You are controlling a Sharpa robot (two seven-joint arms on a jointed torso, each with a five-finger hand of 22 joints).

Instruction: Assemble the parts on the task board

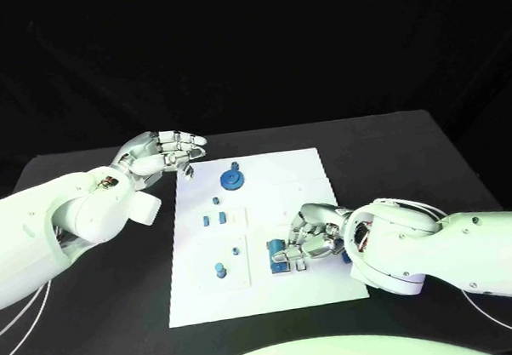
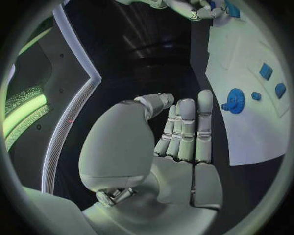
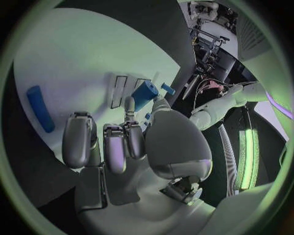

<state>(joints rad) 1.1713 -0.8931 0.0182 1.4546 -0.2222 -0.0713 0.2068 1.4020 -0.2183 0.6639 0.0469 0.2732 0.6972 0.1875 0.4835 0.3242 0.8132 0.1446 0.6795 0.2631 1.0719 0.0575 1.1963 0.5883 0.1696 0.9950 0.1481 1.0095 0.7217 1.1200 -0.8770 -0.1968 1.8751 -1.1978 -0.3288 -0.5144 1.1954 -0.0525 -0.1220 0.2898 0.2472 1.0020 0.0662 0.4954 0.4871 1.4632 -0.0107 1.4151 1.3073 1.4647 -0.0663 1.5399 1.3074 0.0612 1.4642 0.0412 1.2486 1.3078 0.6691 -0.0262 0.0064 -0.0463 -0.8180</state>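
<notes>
White task board lies under the right hand, whose curled fingers hover empty near a blue block. Left hand hovers empty, fingers loosely curled, beside the blue gear.

We see a black table carrying the white task board, which lies flat near its middle, long side running away from us. Dark tabletop shows on all sides of the board.
</notes>
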